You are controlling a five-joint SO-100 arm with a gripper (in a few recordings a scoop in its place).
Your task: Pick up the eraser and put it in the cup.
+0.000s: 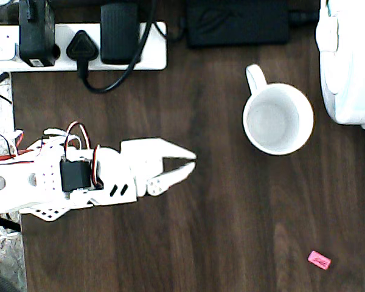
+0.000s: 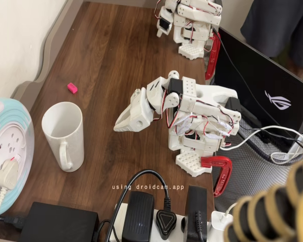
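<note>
The white claw (image 1: 185, 164) hangs above the dark wood tabletop (image 1: 201, 243) at centre-left of the overhead view, empty, its fingers parted only narrowly at the tips. The pink eraser (image 1: 319, 260) lies flat at the lower right of that view, well apart from the claw. The white cup (image 1: 278, 118) stands upright at upper right, handle toward the top edge, between the claw and a white-and-blue appliance (image 1: 350, 61).

In the fixed view the eraser (image 2: 72, 88) sits beyond the cup (image 2: 63, 135).

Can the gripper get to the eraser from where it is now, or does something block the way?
Probably yes. In the overhead view only bare table lies between the gripper and the eraser; the cup stands off to the side.
</note>
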